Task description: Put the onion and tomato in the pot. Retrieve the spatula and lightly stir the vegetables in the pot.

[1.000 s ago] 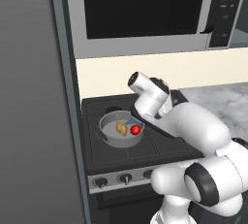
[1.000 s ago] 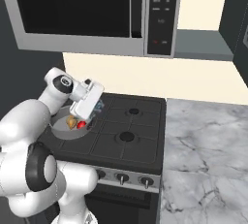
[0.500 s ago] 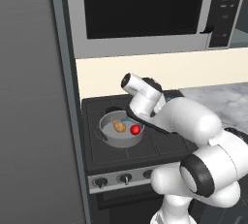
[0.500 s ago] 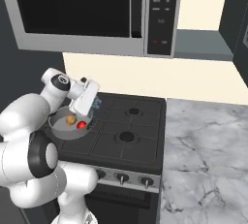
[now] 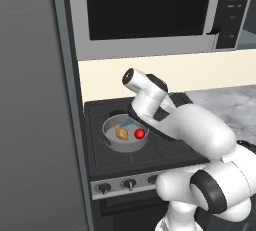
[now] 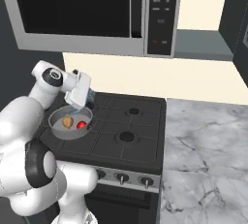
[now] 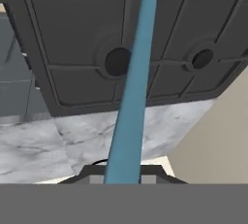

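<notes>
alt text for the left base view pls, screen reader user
A white robot arm reaches over a black stove, its gripper holding a teal spatula angled down into a grey pot. The pot holds an onion and a red tomato; a microwave hangs above.

Bent sharply at the elbow, white upper links bulging low and near the cameras, forearm reaching forward and up to a dark-capped wrist joint. Hand turned down from the wrist and tilted, pointing to the right over the stove. Gripper (image 6: 83, 105) hidden under the hand housing in the right base view, likewise tucked beneath the wrist in the left base view (image 5: 134, 119). Jaws closed tight on the spatula (image 7: 131, 102), clamped near the end of its handle, shaft running straight out from between the fingertips and away along the hand's axis, blade end far from the gripper.
</notes>
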